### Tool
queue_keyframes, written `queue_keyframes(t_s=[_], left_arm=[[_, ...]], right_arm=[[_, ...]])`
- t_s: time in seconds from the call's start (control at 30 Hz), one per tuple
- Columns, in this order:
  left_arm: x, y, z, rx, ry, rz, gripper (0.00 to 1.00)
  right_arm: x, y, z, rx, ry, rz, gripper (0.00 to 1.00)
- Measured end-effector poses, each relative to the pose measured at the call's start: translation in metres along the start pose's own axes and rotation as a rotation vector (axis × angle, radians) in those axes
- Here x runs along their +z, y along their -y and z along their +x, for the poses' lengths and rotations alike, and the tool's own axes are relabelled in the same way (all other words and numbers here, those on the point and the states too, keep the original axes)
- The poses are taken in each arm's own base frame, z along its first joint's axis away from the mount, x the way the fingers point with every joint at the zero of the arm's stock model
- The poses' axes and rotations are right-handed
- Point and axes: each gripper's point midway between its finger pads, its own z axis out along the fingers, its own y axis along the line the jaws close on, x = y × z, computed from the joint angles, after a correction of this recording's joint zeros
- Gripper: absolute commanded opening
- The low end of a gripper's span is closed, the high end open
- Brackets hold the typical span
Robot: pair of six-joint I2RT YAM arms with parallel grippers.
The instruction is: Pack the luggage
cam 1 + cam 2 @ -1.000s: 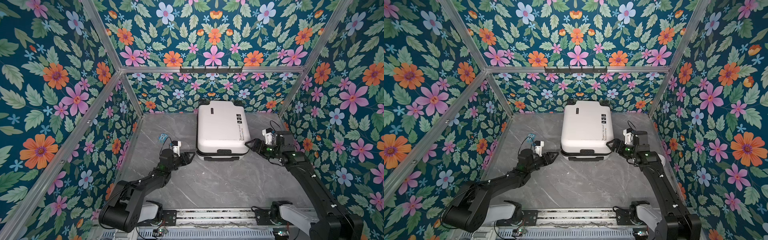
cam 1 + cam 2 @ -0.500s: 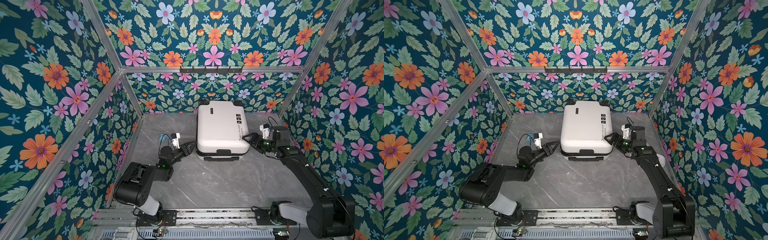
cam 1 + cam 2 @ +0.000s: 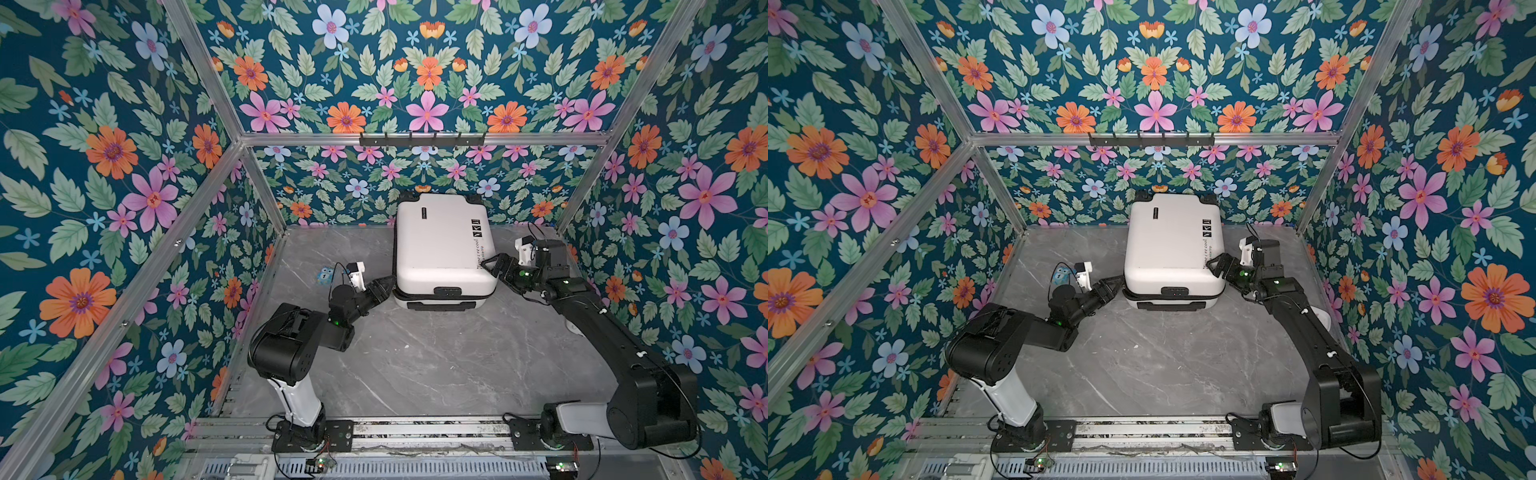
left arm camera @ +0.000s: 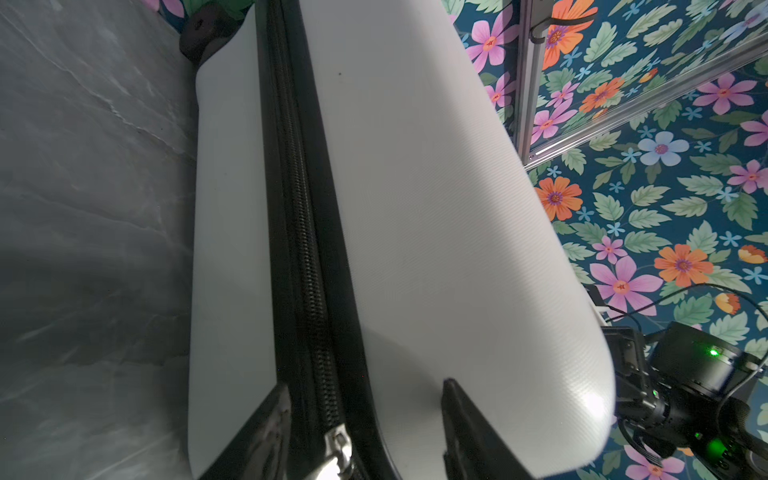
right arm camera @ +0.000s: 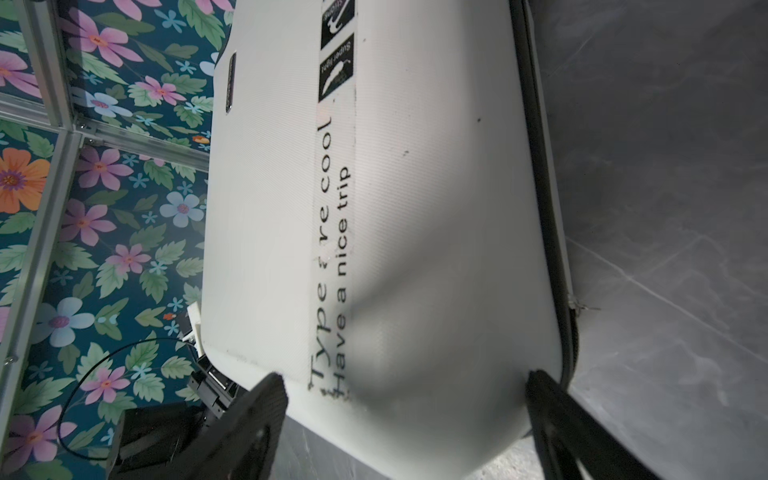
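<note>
luggage (image 3: pixel 444 245): closed, lying flat at the middle of the worktop's (image 3: pixel 415 365) far edge. Wheels (image 3: pixel 473 198) face the back wall (image 3: pixel 357 187), handle (image 3: pixel 440 306) faces the near edge.
left end effector (image 3: pixel 389 283): at the luggage's left near corner, spread, straddling the zipper band (image 4: pixel 299 208). Zipper pull (image 4: pixel 337 451) sits between the fingers, not pinched.
right end effector (image 3: pixel 491 266): at the right near corner, spread wide around the rounded corner. Contact unclear.
step (guess): getting hold of the zipper pull.
risk 1: the pull is small and lies flat, so the fingers may close on band fabric and slide off.
risk 2: the luggage surface is slick and curved. The right brace could slip, and then the luggage skids or turns when the pull is tugged.
risk 3: pushing in hard shoves the luggage into the back wall and the wheels jam.
contents: hidden.
</note>
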Motion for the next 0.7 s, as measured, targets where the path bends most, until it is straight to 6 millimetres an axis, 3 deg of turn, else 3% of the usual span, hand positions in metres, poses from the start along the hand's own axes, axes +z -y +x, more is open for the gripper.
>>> queue_keyframes(t_s=[0.17, 0.4, 0.53, 0.7], left_arm=[[0.005, 0.016, 0.016, 0.013, -0.048, 0.052, 0.58], [-0.014, 0.039, 0.024, 0.136, -0.117, 0.022, 0.58], [-0.023, 0.028, 0.017, 0.263, -0.14, -0.135, 0.53], [-0.025, -0.01, 0.012, 0.392, -0.228, -0.37, 0.39]], right_arm=[[0.001, -0.009, -0.013, -0.014, 0.01, 0.001, 0.89], [-0.003, -0.017, -0.017, -0.052, -0.027, -0.035, 0.89], [-0.008, -0.017, -0.015, -0.078, -0.035, -0.029, 0.89], [-0.018, -0.02, -0.011, -0.116, -0.032, -0.028, 0.89]])
